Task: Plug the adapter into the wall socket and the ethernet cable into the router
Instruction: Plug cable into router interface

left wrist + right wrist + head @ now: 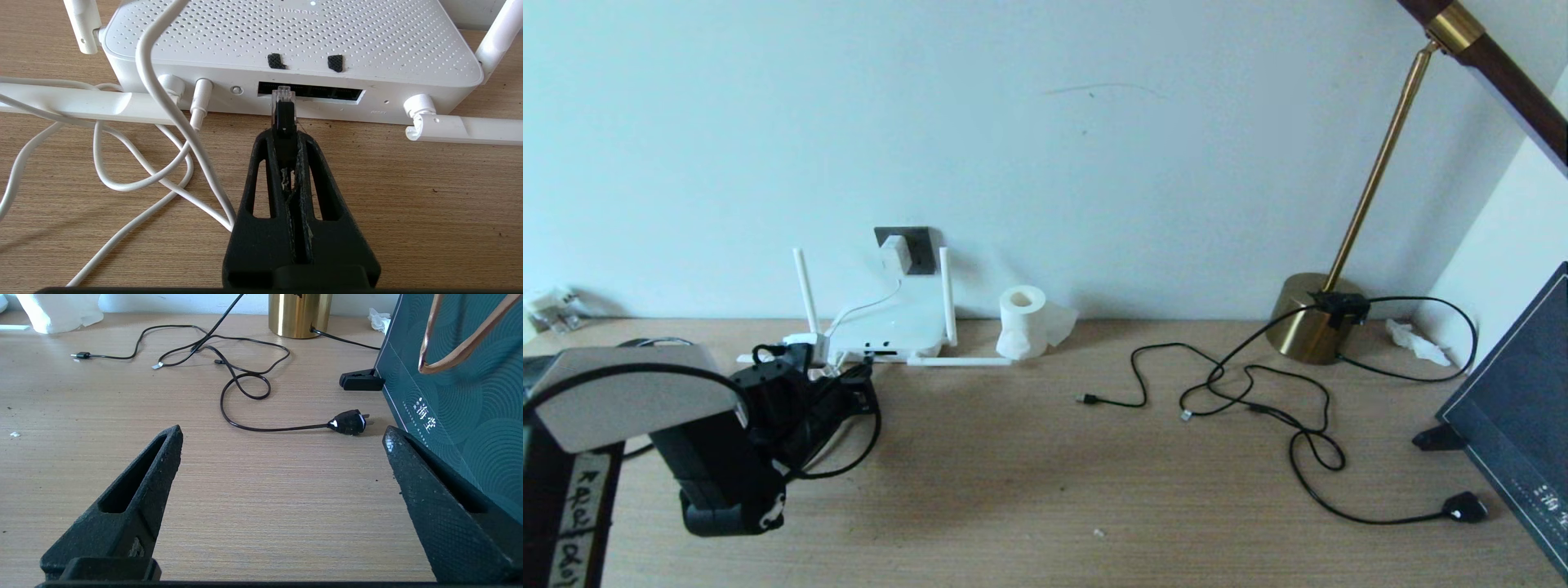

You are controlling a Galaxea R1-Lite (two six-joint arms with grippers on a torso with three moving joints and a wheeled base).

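The white router (890, 327) lies on the desk by the wall, with its row of dark ports (327, 93) facing me. The white adapter (895, 251) sits on the dark grey wall socket (918, 242), and its white cord (163, 102) runs down to the router. My left gripper (284, 136) is shut on the black ethernet cable (866, 445) just behind its plug (283, 107). The plug's clear tip is level with the left end of the port row; whether it is inside, I cannot tell. My right gripper (282, 432) hangs open over bare desk, far right.
A toilet-paper roll (1023, 322) stands right of the router. Thin black cords (1258, 392) and a lamp plug (1463, 507) lie by the brass lamp base (1311, 318). A dark bag (461, 396) leans at the desk's right edge. White cord loops (122, 171) lie left of my left gripper.
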